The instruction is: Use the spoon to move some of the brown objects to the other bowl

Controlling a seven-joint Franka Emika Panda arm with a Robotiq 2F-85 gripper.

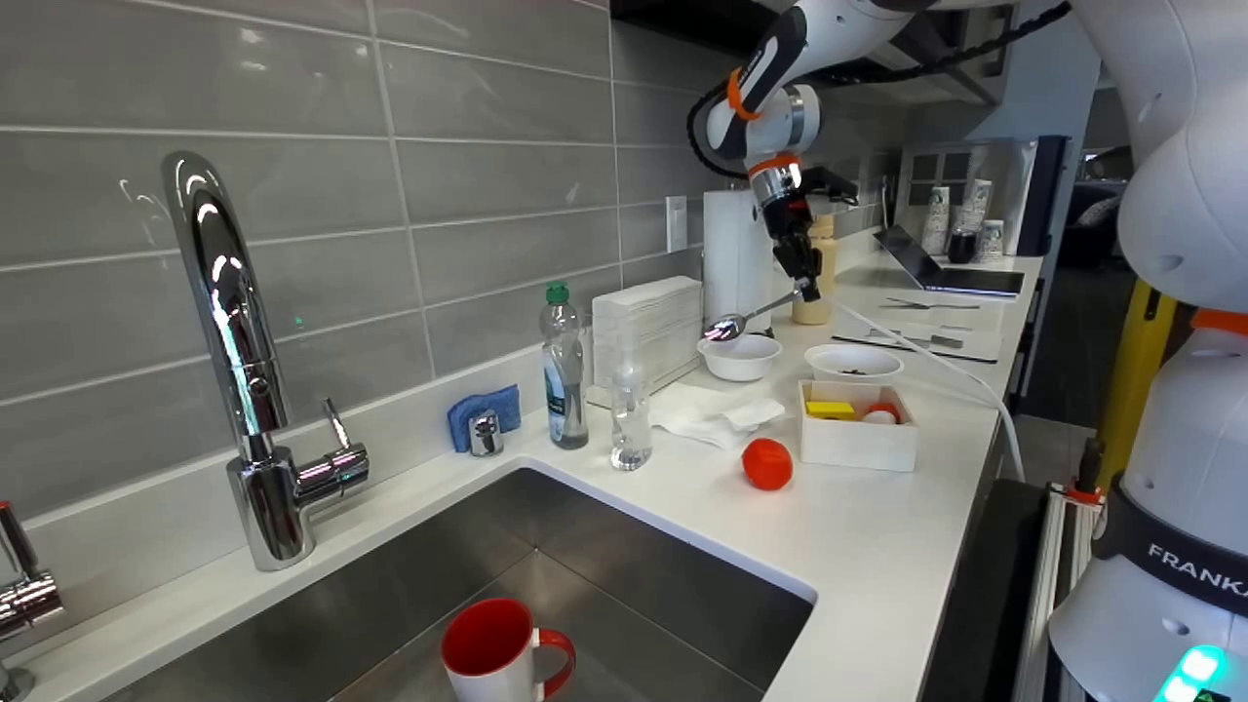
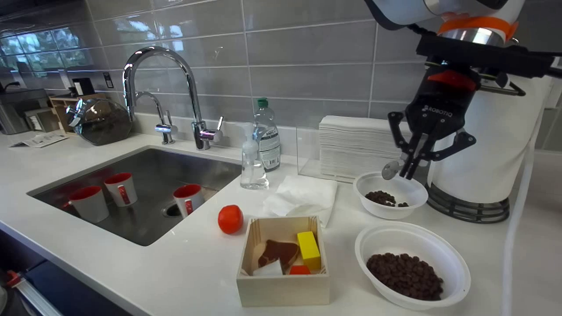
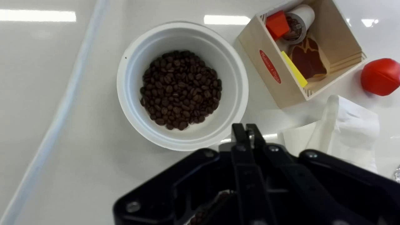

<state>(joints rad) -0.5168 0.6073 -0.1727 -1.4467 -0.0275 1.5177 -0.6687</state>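
A shiny metal spoon [image 1: 724, 328] slants down from my gripper [image 1: 809, 289], which is shut on its handle. In an exterior view the spoon's round end [image 2: 390, 170] hangs over the rim of the smaller white bowl [image 2: 390, 213], the other bowl. No brown objects show on that end. A small heap of brown objects [image 2: 381, 198] lies in this bowl. Many more brown beans [image 3: 181, 90] fill the bottom of the larger white bowl [image 3: 125, 90]. In the wrist view the fingertips stand just past this larger bowl's rim; the spoon is mostly hidden there behind the gripper [image 3: 244, 126].
A wooden box [image 2: 283, 292] with toy food stands beside the larger bowl, near a red toy [image 2: 230, 219]. Behind the smaller bowl are stacked paper towels [image 2: 358, 145] and a large white roll [image 2: 474, 175]. A white cable [image 3: 67, 97] crosses the counter.
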